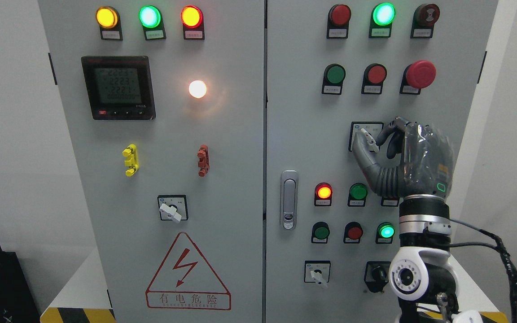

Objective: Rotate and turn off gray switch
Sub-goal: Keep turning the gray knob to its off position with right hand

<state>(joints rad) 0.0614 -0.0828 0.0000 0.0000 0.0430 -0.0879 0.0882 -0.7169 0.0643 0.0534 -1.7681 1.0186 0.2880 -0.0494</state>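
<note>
The gray rotary switch [368, 138] sits on a black-framed plate on the right door of the gray control cabinet [303, 134], below the middle row of buttons. Its pale lever is tilted, with the top end pointing up and to the left. My right hand [373, 141] comes up from the lower right. Its thumb [362, 154] lies under and left of the knob, and its curled fingers [389, 130] lie on the right, pinching the knob. The hand hides part of the plate. The left arm is not in view.
Similar switches sit on the left door [170, 208] and at the lower right [317, 272], beside a black key switch [376, 272]. A red mushroom button [420, 74] is above the hand. Lit lamps [323, 192] and the door handle [289, 199] are to its left.
</note>
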